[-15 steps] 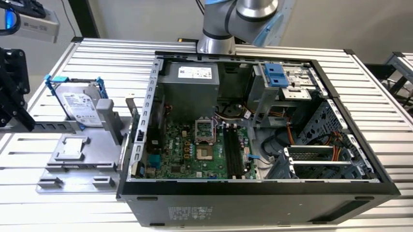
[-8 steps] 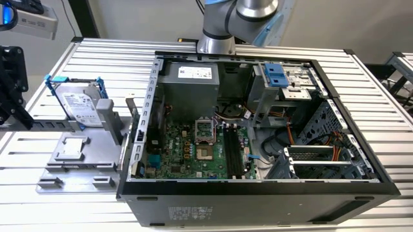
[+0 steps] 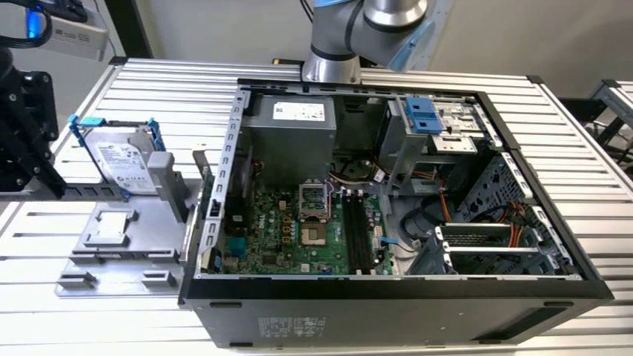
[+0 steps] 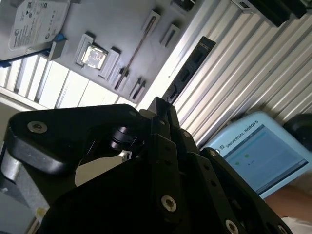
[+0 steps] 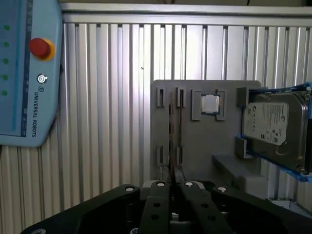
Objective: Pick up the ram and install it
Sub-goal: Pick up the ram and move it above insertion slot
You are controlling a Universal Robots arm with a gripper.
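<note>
— Tool (image 5: 171, 184) closest to the lens in the first wrist view. Black fingers (image 5: 158, 200) look pressed together, nothing between them.
— Ram (image 5: 171, 126)?
— Standing on edge in the grey fixture plate (image 5: 204, 146), just beside the square chip (image 5: 210, 103). Second wrist view shows it apart from the tool.
— Plate's place?
— On the bench (image 3: 79, 319), toward its edge at the exterior view's left, beside the open computer case (image 3: 396, 311). Hard drive (image 5: 273, 122) beyond the chip.

Ribbed metal table (image 3: 574, 133) stands before seemingly grey wall (image 3: 218, 30)
</note>
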